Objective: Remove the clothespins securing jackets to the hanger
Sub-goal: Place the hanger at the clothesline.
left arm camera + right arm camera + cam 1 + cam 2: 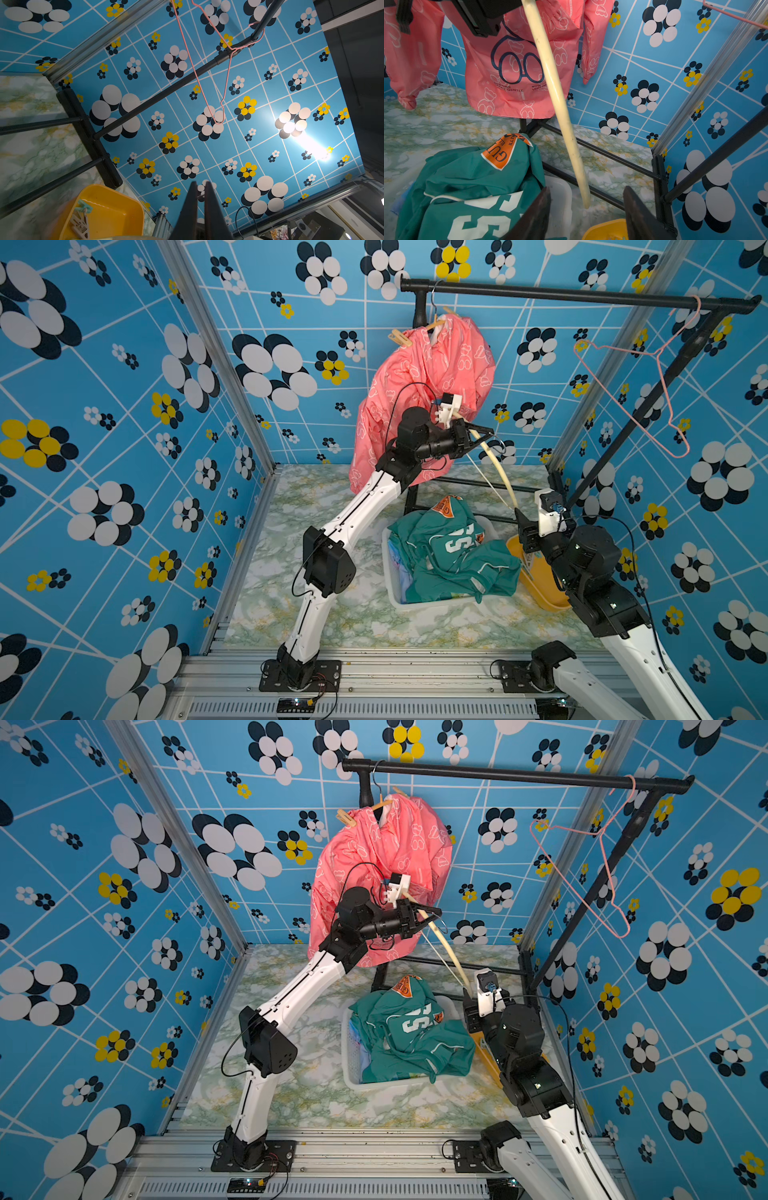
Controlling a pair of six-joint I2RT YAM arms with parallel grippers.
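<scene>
The left jaws clamp a hanger [556, 87]; the right jaws stand apart around its lower end. The pink jacket [419, 377], two clothespins [400, 338] on it, hangs from the black rail.

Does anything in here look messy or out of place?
Yes. The pink jacket hangs bunched and lopsided at one end of the rail. A cream hanger dangles in mid-air, pinched by the left gripper. The teal jacket lies crumpled, spilling over its white basket.
</scene>
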